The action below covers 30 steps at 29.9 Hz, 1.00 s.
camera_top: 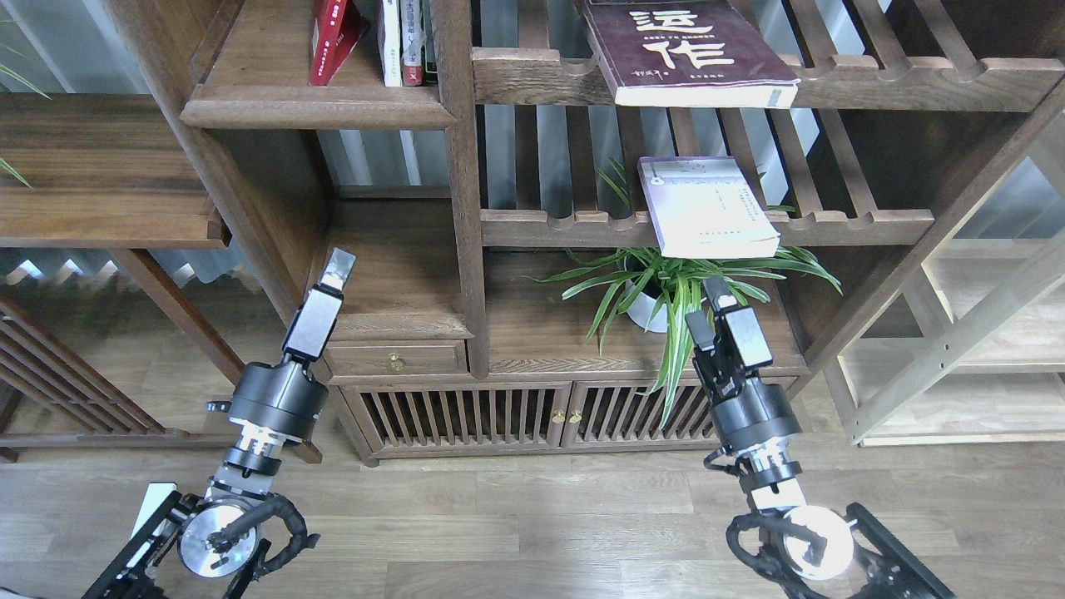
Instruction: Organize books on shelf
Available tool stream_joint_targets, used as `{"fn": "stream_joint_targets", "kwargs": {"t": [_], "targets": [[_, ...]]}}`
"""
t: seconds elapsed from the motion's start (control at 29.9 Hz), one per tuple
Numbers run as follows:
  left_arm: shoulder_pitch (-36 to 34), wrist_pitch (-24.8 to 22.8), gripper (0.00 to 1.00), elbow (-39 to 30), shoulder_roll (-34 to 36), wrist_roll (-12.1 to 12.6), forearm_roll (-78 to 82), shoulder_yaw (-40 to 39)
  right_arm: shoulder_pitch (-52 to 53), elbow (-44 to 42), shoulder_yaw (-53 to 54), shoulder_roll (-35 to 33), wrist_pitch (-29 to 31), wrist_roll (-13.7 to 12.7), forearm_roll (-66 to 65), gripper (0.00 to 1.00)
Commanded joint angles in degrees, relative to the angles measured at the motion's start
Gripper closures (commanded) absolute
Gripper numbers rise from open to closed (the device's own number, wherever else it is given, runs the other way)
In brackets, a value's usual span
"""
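1. Counting three large paperbacks: a bright red book [331, 37] leaning on the shelf [308, 104] at upper left; a maroon book [682, 50] with big white characters lying flat on the upper slatted rack [915, 83], its white page block jutting past the front rail; a pale lavender-white book [707, 206] lying flat on the lower slatted rack [832, 223], also overhanging.
2. Two slim volumes [403, 42], one white-spined and one red-spined, stand upright beside the red book on the same board.
3. The shelf is solid dark-brown wood with a rounded moulded front edge; the racks are spaced slats with notched rails.
4. One potted plant [682, 291] with long striped green leaves in a white pot sits under the lower rack.
5. Two black arms. Left gripper [337, 268] raised before the drawer cabinet [391, 358], seen edge-on; fingers cannot be told apart, nothing seen in it.
6. Right gripper [717, 293] stands among the plant leaves below the lavender book; opening cannot be judged, no book held.
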Motion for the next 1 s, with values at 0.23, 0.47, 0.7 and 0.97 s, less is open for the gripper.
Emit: {"fn": "stream_joint_targets", "kwargs": {"t": [0.23, 0.47, 0.7, 0.97], "targets": [[0.95, 0.00, 0.01, 1.65, 0.00, -0.07, -0.05, 2.37, 4.26, 0.40, 0.97, -0.44, 0.00, 0.00, 0.09, 0.01], [0.51, 0.00, 0.01, 8.49, 0.00, 0.02, 0.04, 2.46, 6.63, 1.63, 0.62, -0.44, -0.22, -0.18, 0.01, 0.01], [-1.07, 0.00, 0.01, 11.67, 0.00, 0.81, 0.13, 2.46, 8.22, 4.88, 0.36, -1.67, -3.65, -0.18, 0.01, 0.01], [-2.03, 0.00, 0.01, 13.60, 0.00, 2.57, 0.13, 2.46, 11.82, 5.24, -0.95, -1.94, -3.92, -0.18, -1.05, 0.01]]}}
